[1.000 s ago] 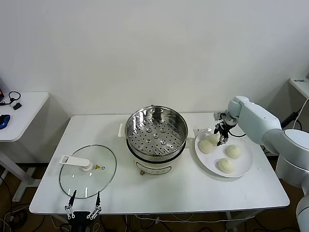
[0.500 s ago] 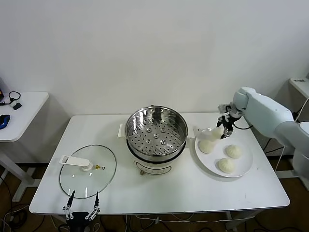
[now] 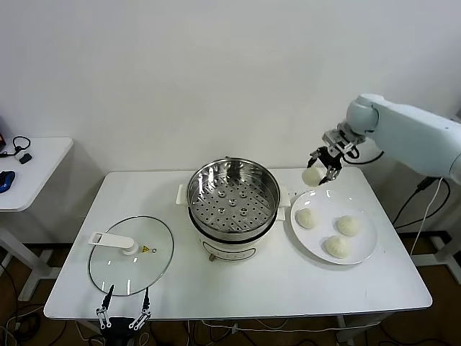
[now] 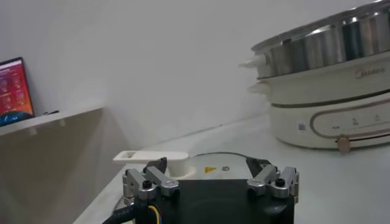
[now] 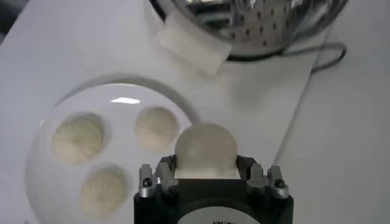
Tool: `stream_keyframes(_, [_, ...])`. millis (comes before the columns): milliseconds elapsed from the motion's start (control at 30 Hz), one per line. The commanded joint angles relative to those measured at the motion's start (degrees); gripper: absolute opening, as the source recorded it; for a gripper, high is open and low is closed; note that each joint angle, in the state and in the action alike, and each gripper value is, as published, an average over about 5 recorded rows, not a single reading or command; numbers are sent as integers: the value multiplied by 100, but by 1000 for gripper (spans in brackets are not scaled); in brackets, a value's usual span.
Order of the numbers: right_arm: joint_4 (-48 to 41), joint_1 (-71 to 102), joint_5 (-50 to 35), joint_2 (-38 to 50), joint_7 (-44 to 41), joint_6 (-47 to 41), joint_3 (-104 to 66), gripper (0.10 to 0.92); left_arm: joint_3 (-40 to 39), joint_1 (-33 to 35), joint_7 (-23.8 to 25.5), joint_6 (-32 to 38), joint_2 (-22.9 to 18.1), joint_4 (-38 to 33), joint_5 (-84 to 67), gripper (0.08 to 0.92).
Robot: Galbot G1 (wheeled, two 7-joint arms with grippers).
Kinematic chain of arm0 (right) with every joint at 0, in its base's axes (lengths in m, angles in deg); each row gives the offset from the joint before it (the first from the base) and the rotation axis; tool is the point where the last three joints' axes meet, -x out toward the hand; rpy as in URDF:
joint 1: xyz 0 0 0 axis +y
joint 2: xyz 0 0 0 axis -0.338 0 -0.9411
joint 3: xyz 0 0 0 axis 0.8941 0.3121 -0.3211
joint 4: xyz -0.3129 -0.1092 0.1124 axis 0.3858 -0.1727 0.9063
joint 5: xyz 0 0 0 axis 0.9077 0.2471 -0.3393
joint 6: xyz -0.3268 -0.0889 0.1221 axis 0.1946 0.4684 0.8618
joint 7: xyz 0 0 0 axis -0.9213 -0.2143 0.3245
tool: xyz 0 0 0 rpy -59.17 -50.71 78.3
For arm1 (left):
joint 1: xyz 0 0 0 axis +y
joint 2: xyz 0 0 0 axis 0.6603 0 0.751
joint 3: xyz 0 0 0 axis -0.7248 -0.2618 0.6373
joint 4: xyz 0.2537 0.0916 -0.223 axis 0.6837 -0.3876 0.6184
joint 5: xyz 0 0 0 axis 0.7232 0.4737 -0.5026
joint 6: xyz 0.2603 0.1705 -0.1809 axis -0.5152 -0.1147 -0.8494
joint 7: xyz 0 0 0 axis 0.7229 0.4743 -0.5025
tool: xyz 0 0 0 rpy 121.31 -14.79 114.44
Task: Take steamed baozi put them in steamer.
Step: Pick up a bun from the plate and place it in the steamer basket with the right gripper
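The steamer (image 3: pixel 233 196) sits mid-table (image 3: pixel 288 281), empty. Right of it, the plate (image 3: pixel 366 245) holds three baozi. The right claw (image 3: pixel 322 171) hangs above the plate's far edge, clamped on a fourth baozi (image 3: pixel 312 176); soft dough might slip or dent in transit. The left claw (image 3: pixel 124 311) idles at the near edge, fingers apart.

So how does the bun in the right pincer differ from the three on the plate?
The held bun is lifted off the table, clamped in the right pincer; the plate buns lie on the plate. It hangs nearer the steamer, which holds no buns. All four are round, cream-white and alike in size.
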Motion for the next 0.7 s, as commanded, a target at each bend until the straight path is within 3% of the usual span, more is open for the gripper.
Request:
stream_keyframes(33, [591, -957, 339, -388, 379, 1830, 408, 659, -13, -5, -1, -5, -5, -6, 14, 823])
stream_keyframes(167, [275, -762, 659, -1015, 747, 2334, 125, 660, -26, -2, -5, -4, -14, -33, 16, 823])
stream_keyframes(433, [-698, 22, 1268, -2256, 1063, 2413, -284, 662, 32, 7, -19, -6, -29, -98, -17, 823])
stream_keyframes(700, [-902, 551, 1417, -2646, 1077, 2413, -304, 670, 46, 6, -21, -13, -71, -143, -25, 823])
